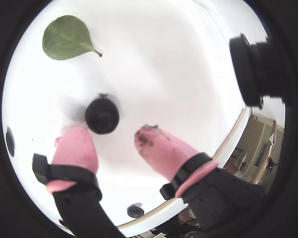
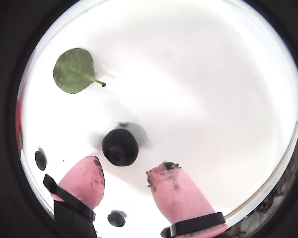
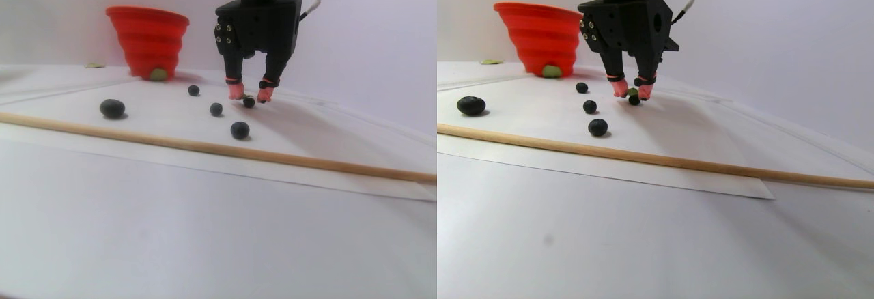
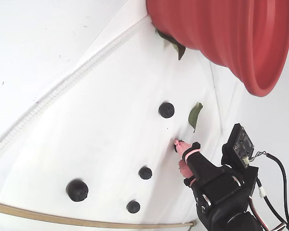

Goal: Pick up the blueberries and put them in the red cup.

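Note:
My gripper (image 1: 111,134) (image 2: 126,167) hangs open just above the white sheet, its pink fingertips smeared dark. One blueberry (image 1: 102,115) (image 2: 119,147) lies on the sheet just ahead of the gap between the tips, touching neither. In the stereo pair view that blueberry (image 3: 248,102) sits between the lowered fingers of the gripper (image 3: 250,96). Several other blueberries lie loose, among them a larger one (image 3: 113,108) at the left and one (image 3: 240,130) nearer the front. The red cup (image 3: 148,39) (image 4: 221,33) stands upright behind and to the left of the gripper.
A green leaf (image 1: 67,37) (image 2: 73,70) (image 4: 194,115) lies beyond the blueberry. Another leaf (image 3: 158,74) rests against the cup's base. A long wooden stick (image 3: 205,147) runs along the sheet's front edge. Small blueberries (image 1: 135,211) (image 2: 116,218) lie behind the fingers.

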You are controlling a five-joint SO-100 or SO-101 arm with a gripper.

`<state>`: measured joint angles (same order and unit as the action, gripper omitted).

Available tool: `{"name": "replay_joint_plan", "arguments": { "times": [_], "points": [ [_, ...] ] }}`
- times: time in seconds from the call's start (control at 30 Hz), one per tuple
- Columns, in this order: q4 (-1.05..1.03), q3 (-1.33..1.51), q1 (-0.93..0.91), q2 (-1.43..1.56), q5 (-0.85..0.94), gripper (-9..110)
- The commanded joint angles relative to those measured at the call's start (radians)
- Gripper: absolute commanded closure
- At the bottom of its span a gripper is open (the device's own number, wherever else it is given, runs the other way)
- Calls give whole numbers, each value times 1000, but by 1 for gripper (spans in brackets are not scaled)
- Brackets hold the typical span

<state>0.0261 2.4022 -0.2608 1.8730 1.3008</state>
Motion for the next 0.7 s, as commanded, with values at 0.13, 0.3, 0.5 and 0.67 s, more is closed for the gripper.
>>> {"name": "replay_joint_plan", "arguments": {
  "times": [0.13, 0.3, 0.5, 0.67],
  "points": [
    [37, -74, -8, -3, -21, 84],
    [48, -77, -6, -14, -32, 84],
    [75, -75, -6, -37, -44, 84],
    [94, -75, -6, -54, -63, 84]
  ]
}}
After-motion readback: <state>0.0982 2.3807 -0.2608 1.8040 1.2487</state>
